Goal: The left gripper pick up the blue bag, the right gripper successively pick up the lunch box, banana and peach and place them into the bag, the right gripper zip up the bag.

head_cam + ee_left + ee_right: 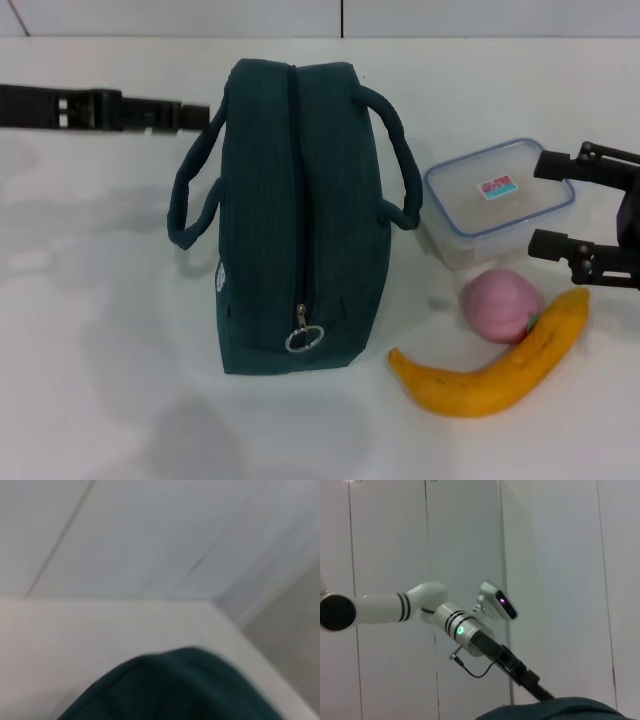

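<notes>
Jaws of the right gripper [560, 205] stand spread, one finger above the other in the head view, at the robot's right edge of the tabletop [90, 330]. Their tips sit well above the right end of the lunch box [498, 203], not touching it. Lid is on the box, sticker facing up.

Peach [500, 305] lies just below the lower finger, toward the robot, touching or nearly touching the banana [495, 366]. Banana curves along the tabletop nearer the robot than the peach, its thin end reaching up under the lower finger.

Blue bag [290, 215] rests on the tabletop, well to the robot's left of the right jaws, with the lunch box between. Zipper runs closed along its top, ring pull at the end nearest the robot. Both loop handles hang out to the sides.

Left gripper [195, 115] reaches in from the robot's left, raised and slanting down, its tip right at the far-left handle of the bag. Jaws state: cannot tell. Left wrist view shows only a dark teal bulge of the bag close below. Right wrist view shows the left arm with green ring light above the bag's edge.
</notes>
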`<state>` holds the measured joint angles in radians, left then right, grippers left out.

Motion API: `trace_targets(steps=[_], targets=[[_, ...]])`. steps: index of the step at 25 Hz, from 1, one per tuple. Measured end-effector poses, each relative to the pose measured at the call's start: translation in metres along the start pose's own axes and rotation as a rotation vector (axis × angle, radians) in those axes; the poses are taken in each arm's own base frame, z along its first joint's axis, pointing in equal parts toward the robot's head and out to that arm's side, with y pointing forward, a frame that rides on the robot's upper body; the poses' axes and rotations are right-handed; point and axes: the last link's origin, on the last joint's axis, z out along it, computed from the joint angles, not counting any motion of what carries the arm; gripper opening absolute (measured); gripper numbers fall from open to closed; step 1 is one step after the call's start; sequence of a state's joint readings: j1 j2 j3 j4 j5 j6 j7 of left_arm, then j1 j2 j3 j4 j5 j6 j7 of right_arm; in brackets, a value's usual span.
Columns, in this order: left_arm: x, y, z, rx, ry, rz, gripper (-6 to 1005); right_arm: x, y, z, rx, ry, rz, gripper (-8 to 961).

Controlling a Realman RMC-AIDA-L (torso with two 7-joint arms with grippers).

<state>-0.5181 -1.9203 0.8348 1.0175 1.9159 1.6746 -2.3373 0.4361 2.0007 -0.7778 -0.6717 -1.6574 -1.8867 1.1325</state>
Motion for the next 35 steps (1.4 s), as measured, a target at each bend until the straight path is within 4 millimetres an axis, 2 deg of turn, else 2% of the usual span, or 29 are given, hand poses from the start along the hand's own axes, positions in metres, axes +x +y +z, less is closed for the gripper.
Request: trace_targets(steps=[3, 7, 20, 35], targets=[[0.000, -0.002, 0.005, 0.043, -0.095, -0.080, 786, 0.001, 0.001, -0.002, 0.006, 0.000, 0.002, 733], [0.000, 0.007, 0.013, 0.015, -0.169, -0.124, 787, 0.002, 0.002, -0.004, 0.013, 0.001, 0.007, 729], [0.023, 0.025, 0.025, -0.040, -0.165, -0.150, 787, 0.004, 0.002, -0.005, 0.027, 0.007, 0.011, 717], [0.015, 0.025, 0.042, -0.027, -0.186, -0.185, 787, 0.012, 0.008, -0.011, 0.050, -0.002, 0.024, 703]])
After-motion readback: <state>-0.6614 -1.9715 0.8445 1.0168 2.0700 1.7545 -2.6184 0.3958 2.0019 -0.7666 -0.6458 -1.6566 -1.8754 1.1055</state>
